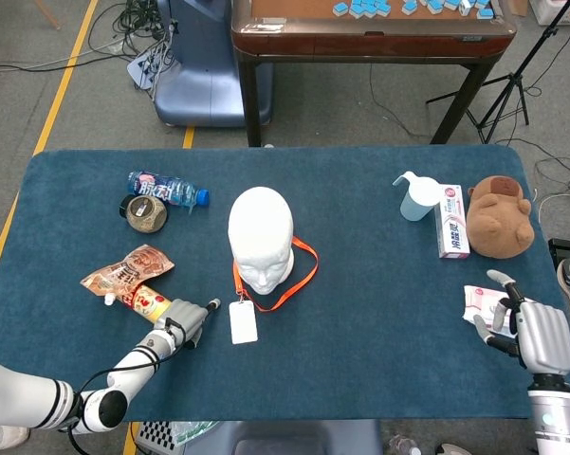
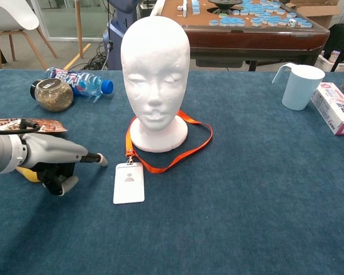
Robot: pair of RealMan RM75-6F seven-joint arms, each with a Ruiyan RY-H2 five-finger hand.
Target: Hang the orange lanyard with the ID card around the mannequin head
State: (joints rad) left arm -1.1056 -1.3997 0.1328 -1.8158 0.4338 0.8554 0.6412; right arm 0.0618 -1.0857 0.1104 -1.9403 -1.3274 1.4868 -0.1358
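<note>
Robot hand [image 2: 60,163] on the left was seen empty, apparently loosely curled with one finger extended, just beside the ID card [image 2: 129,182] lying on the tabletop [image 2: 246,200], its orange lanyard [image 2: 186,150] looped around the mannequin head [image 2: 155,80], so only withdrawal was judged needed.

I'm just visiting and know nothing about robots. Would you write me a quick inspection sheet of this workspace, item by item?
Surface: blue table, cloth-covered.
Job's things: orange lanyard lies looped around the base of the mannequin head; ID card flat in front.
Clutter: water bottle, jar, snack packet, yellow bottle, pitcher, box, plush toy, white packet.
Hands: left hand beside the card, holding nothing; right hand at the table's edge, fingers apart.
Cables: on the floor behind.
Surroundings: tile-covered table, tripod.
</note>
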